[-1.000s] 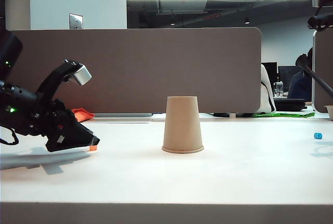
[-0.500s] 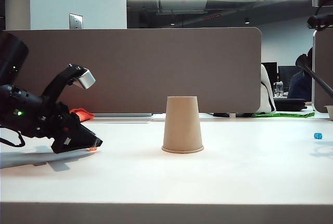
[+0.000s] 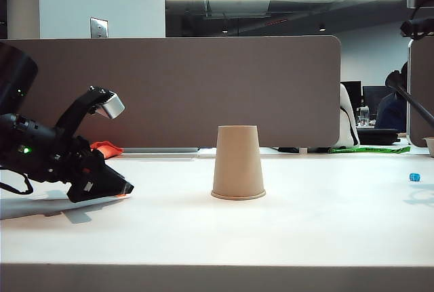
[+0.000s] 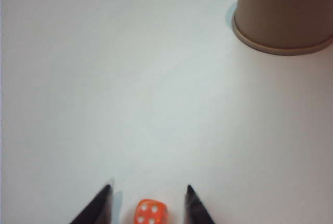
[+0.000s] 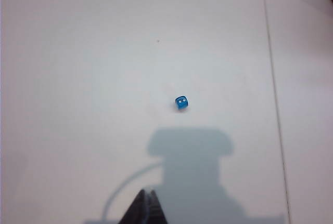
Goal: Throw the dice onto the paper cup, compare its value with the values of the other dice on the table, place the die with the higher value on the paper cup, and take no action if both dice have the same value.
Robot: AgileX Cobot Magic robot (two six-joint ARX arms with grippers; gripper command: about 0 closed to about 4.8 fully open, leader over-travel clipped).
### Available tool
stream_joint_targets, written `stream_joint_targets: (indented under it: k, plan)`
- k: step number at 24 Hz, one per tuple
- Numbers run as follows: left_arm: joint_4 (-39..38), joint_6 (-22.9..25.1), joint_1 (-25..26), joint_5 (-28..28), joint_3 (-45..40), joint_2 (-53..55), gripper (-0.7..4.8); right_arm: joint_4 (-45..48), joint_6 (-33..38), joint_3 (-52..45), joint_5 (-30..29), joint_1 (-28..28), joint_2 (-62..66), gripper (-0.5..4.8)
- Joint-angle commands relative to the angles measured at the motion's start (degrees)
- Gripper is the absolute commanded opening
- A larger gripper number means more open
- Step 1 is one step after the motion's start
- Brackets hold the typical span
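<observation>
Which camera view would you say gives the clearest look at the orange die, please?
The left wrist view: the orange die sits between the open left claw tips, pips visible. The exterior view shows only an orange sliver under that claw; the right wrist view shows none.

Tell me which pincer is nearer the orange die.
Left. The left pincer is open with the orange die between its fingertips on the table. The right pincer is shut, near the blue die.

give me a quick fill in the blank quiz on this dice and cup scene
1. The left gripper stands open around the ____ die.
2. The paper cup stands ____ on the table.
3. The blue die shows ____ pips on top.
4. The right gripper is ____.

Missing words: orange; upside down; two; shut
</observation>
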Motion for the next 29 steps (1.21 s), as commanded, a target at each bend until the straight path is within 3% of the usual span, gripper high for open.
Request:
stream_joint_targets:
  k: [1,29]
  plan:
    - [0.37,-0.2,-0.02,0.22,0.15,-0.15,1.78,0.85,-0.17,0.11,-0.15,-0.02,-0.28,-0.01]
    - [0.02,-0.26,-0.02,0.2,1.57,0.44,1.78,0.68,-0.15,0.11,-0.17,0.04,-0.31,-0.01]
